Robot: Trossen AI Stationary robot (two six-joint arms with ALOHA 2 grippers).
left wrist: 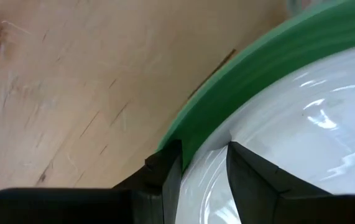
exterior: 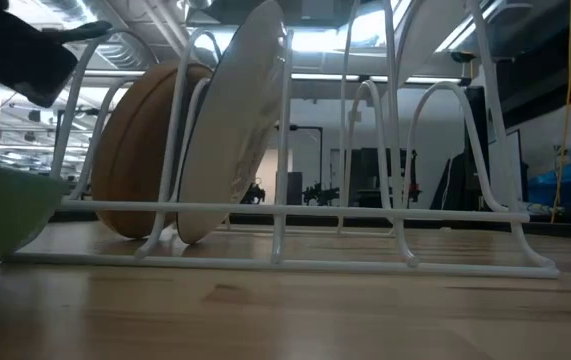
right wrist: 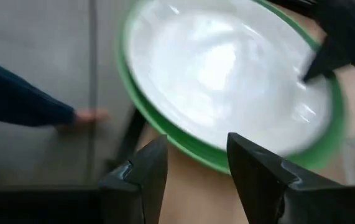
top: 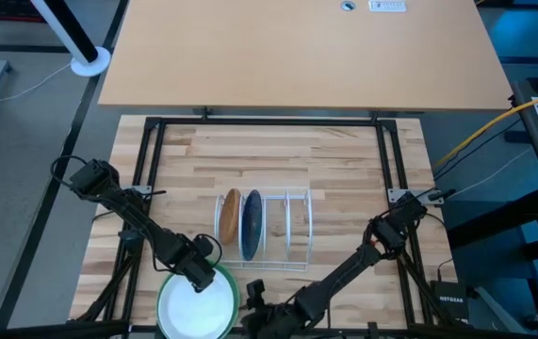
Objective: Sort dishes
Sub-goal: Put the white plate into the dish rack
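Observation:
A white plate (top: 196,309) lies stacked in a green plate (top: 234,282) at the table's near left. My left gripper (top: 200,274) points down at the stack's far rim and is part open around it. My right gripper (right wrist: 196,174) stands open just right of the stack, its fingers short of the green rim (right wrist: 183,146). A tan plate (top: 230,215) and a dark blue plate (top: 252,224) stand on edge in the left slots of the white wire rack (top: 297,226). My left gripper has the stack's far rim (left wrist: 205,140) between its two fingers, coming from above and pointing down. One finger (left wrist: 165,177) stands outside the green rim, the other (left wrist: 258,177) inside on the white plate. Whether the stack is lifted off the table does not show.
The rack's right slots (exterior: 435,170) stand free. The wooden table (top: 269,155) is bare beyond the rack, inside a black frame (top: 152,151). A person's sleeve and hand (right wrist: 28,106) show beyond the table's near edge in the right wrist view.

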